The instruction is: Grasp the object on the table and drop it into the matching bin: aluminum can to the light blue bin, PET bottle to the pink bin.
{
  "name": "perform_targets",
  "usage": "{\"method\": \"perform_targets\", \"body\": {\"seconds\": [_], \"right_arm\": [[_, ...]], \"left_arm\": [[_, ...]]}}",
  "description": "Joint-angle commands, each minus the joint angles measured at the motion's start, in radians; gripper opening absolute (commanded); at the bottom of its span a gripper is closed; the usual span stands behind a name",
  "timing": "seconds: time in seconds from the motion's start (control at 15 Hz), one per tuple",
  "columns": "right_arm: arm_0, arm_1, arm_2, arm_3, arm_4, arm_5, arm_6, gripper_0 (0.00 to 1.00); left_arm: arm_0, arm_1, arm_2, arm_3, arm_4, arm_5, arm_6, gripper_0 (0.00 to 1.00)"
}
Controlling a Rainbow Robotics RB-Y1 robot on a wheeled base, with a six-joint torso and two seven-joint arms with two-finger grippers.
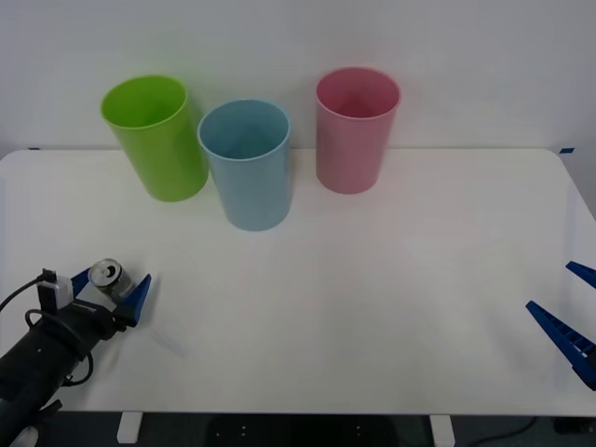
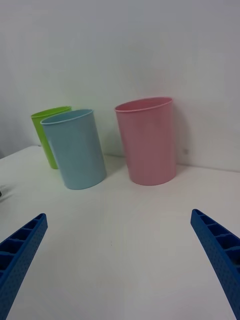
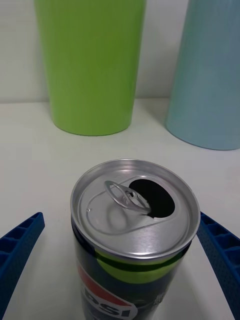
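The aluminum can (image 1: 106, 275) stands upright on the table (image 1: 372, 307), near its front left corner, its shiny top facing up with the pull-tab raised over an open mouth. In my left wrist view the aluminum can (image 3: 134, 235) sits right between my two blue fingers, with dark print and a band of green on its side. My left end effector (image 1: 110, 288) is down at table level around the can, its fingers (image 3: 17, 250) spread apart, one on each side; a narrow gap shows on both sides, so they are not clamped on it.

Beyond the can, toward the back of the table, stand three tall bins in a row. The lime green bin (image 1: 156, 137) is farthest left and leans a little, the light blue bin (image 1: 247, 164) stands just beside it and slightly nearer to me, and the pink bin (image 1: 354, 128) stands to the right of that, a small gap away. All three are well apart from the can.

My right end effector (image 1: 570, 317) waits at the table's front right edge, fingers (image 2: 20, 252) wide apart and holding nothing, pointed toward the bins.
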Motion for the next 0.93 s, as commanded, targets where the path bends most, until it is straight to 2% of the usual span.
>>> {"method": "perform_targets", "body": {"seconds": [0.07,0.13,0.2,0.27,0.33,0.4,0.93], "right_arm": [[0.000,0.000,0.000,0.000,0.000,0.000,0.000,1.00],[0.000,0.000,0.000,0.000,0.000,0.000,0.000,1.00],[0.000,0.000,0.000,0.000,0.000,0.000,0.000,1.00],[0.000,0.000,0.000,0.000,0.000,0.000,0.000,1.00],[0.000,0.000,0.000,0.000,0.000,0.000,0.000,1.00],[0.000,0.000,0.000,0.000,0.000,0.000,0.000,1.00],[0.000,0.000,0.000,0.000,0.000,0.000,0.000,1.00]], "left_arm": [[0.000,0.000,0.000,0.000,0.000,0.000,0.000,1.00],[-0.002,0.000,-0.001,0.000,0.000,0.000,0.000,1.00],[-0.002,0.000,0.000,0.000,0.000,0.000,0.000,0.95],[0.000,0.000,0.000,0.000,0.000,0.000,0.000,0.44],[0.000,0.000,0.000,0.000,0.000,0.000,-0.002,0.13],[0.000,0.000,0.000,0.000,0.000,0.000,-0.003,0.03],[0.006,0.000,0.005,0.000,0.001,0.000,-0.003,0.00]]}}
